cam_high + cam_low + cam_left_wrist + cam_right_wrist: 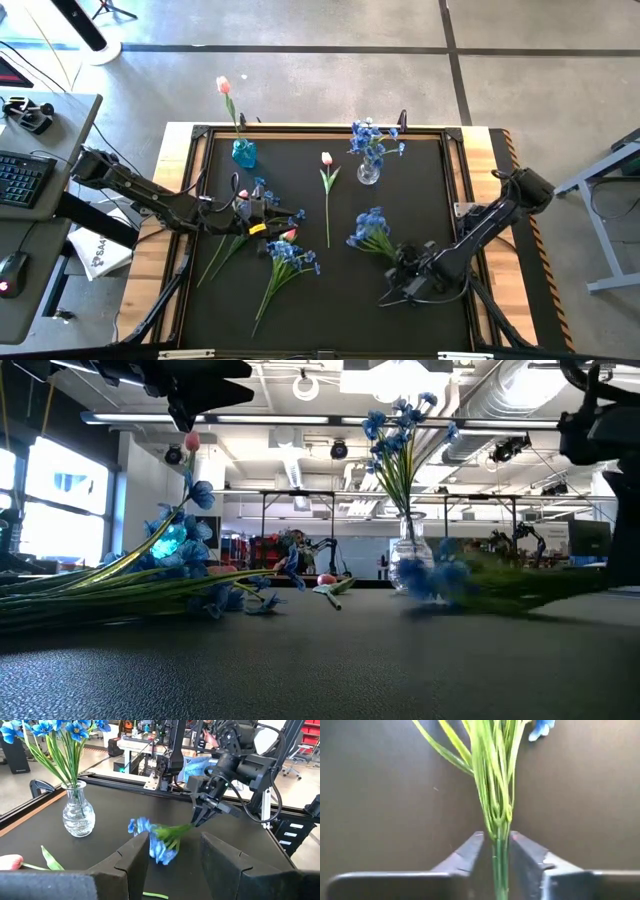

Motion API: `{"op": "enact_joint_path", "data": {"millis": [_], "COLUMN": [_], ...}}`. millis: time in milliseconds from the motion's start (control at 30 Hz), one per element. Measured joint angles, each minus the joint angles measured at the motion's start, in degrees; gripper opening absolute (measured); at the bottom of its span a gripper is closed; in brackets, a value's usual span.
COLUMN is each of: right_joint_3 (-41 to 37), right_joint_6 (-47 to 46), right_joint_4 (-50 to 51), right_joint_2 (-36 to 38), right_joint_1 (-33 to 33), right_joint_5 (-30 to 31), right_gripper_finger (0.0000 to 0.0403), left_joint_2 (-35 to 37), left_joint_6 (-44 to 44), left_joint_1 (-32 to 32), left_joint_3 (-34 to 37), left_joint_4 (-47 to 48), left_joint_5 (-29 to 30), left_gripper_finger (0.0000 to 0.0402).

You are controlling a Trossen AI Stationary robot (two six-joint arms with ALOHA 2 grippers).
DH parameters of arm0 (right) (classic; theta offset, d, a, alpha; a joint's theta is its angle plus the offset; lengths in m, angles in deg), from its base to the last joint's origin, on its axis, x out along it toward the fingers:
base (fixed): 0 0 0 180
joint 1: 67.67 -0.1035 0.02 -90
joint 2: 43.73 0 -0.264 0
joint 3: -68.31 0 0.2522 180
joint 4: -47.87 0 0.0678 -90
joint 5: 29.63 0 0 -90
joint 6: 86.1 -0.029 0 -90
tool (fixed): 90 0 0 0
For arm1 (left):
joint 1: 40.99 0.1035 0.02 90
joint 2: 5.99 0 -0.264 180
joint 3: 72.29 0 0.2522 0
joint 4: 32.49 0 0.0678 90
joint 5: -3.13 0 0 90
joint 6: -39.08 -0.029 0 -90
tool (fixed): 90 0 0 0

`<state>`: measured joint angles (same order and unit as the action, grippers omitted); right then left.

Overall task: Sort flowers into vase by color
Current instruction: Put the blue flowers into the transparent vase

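A: Which vases are out, and what is in them?

B: Two, along the upper edge of the black tabletop (430,200) in the high view. The blue vase (244,153), upper left of centre, holds a single pink tulip (224,85). The clear glass vase (368,172), upper right of centre, holds a bunch of blue blossoms (372,137) (the left wrist view shows the same glass vase (78,815) with its stems upright).

A: And the flowers not yet in a vase?

B: A pink tulip (326,160) lies flat in the middle of the frame, just left of the glass vase. A blue bunch (290,256) lies lower centre, and more stems with blue blossoms (262,192) are piled at centre left. Another blue bunch (371,228) lies right of centre.

A: What are the arms doing?

B: The right gripper (398,277), lower right, has its fingers pressed together on that bunch's green stems (499,855). The left gripper (268,216) sits centre left over the pile, fingers apart and empty.

A: And the surroundings?

B: The tabletop has a wooden border (170,190). Grey concrete floor (300,60) lies above it in the frame, a desk with a keyboard (18,178) at far left. The low view looks into a workshop with ceiling lights (400,372).
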<state>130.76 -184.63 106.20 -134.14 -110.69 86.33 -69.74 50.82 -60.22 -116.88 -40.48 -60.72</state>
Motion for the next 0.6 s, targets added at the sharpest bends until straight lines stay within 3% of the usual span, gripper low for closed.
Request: {"op": "enact_joint_path", "data": {"millis": [267, 400, 600], "right_joint_3": [-2.41, -5.19, -9.21], "right_joint_6": [12.36, 15.34, 16.51], "right_joint_4": [-4.72, -8.17, -12.55], "right_joint_2": [0.00, 0.00, 0.00], "right_joint_1": [0.18, 0.81, 0.76], "right_joint_5": [5.67, 7.08, 8.27], "right_gripper_finger": [0.0236, 0.0252, 0.0235], "left_joint_2": [0.00, 0.00, 0.00], "left_joint_6": [0.07, 0.13, 0.16], "left_joint_1": [0.00, 0.00, 0.00], "left_joint_3": [0.00, 0.00, 0.00], "left_joint_4": [0.75, 0.76, 0.84], "left_joint_5": [0.00, 0.00, 0.00], "left_gripper_finger": [0.0156, 0.0156, 0.0156]}}
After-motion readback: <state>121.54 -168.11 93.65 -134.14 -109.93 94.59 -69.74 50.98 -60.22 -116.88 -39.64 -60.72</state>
